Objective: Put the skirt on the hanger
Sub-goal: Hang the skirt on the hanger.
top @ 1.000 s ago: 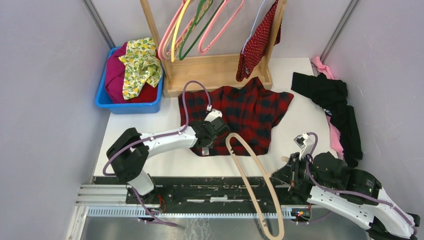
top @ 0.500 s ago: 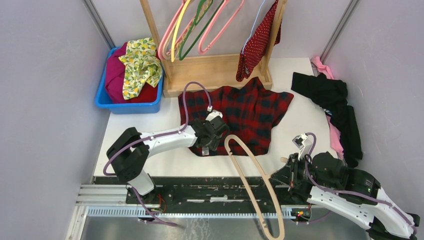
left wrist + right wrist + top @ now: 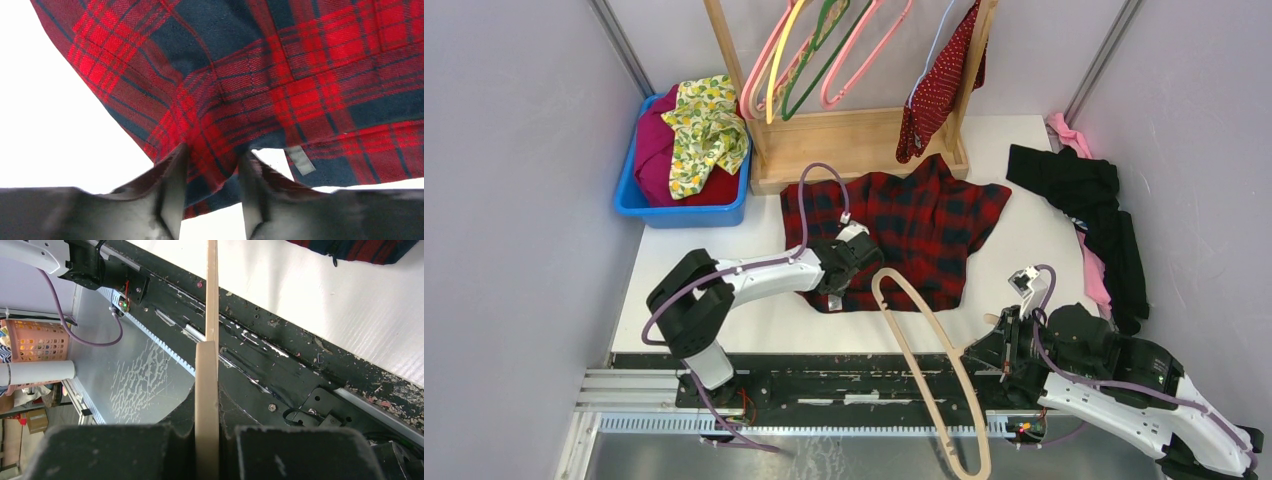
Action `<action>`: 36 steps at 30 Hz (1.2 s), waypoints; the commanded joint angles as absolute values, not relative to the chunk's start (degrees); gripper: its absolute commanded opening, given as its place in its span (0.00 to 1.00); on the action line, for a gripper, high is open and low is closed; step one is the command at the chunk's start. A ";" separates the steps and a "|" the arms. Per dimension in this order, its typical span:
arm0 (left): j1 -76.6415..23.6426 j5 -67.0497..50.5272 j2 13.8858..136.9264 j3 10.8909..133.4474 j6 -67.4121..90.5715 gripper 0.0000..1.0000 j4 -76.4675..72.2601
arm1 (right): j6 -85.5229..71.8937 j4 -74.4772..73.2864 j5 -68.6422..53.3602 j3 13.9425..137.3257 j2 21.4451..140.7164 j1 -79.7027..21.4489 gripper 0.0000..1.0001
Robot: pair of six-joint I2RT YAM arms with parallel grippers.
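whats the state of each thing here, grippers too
skirt: hanging on the rack
plaid garment: flat on table, near edge between gripper fingers
wooden hanger: gripped, overhanging table edge
blue bin: full of clothes
left gripper: closing on plaid garment
right gripper: shut on wooden hanger

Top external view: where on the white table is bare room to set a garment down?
Bare white table lies between the blue plastic bin and the left arm, and between the red-and-black plaid garment and the black cloth. Crowded: the centre, where the plaid garment and curved pale wooden hanger lie, and the back, by the wooden rack.
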State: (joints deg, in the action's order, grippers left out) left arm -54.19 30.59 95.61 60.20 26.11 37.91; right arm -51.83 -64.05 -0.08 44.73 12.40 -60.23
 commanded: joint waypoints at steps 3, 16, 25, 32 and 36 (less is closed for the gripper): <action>-53.10 34.04 95.82 62.92 24.32 0.24 38.67 | -52.77 -61.08 -0.26 44.27 11.95 -60.13 0.02; -53.21 27.51 84.74 65.41 25.93 0.03 36.45 | -56.32 -50.31 -4.90 36.54 13.36 -60.20 0.01; -53.16 20.90 81.52 68.40 24.49 0.03 35.34 | -60.42 -40.10 -5.87 28.99 13.36 -60.20 0.02; -53.12 13.82 76.94 67.74 24.18 0.03 33.95 | -61.54 -34.46 -0.30 24.65 13.42 -60.18 0.02; -53.20 9.09 74.24 67.02 24.17 0.03 33.09 | -63.06 -32.50 3.16 21.95 13.45 -60.20 0.02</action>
State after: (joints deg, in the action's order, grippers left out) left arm -53.32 15.73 78.50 66.02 25.34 36.95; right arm -60.75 -39.53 -1.41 23.77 13.30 -60.23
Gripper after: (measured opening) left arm 0.054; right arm 0.090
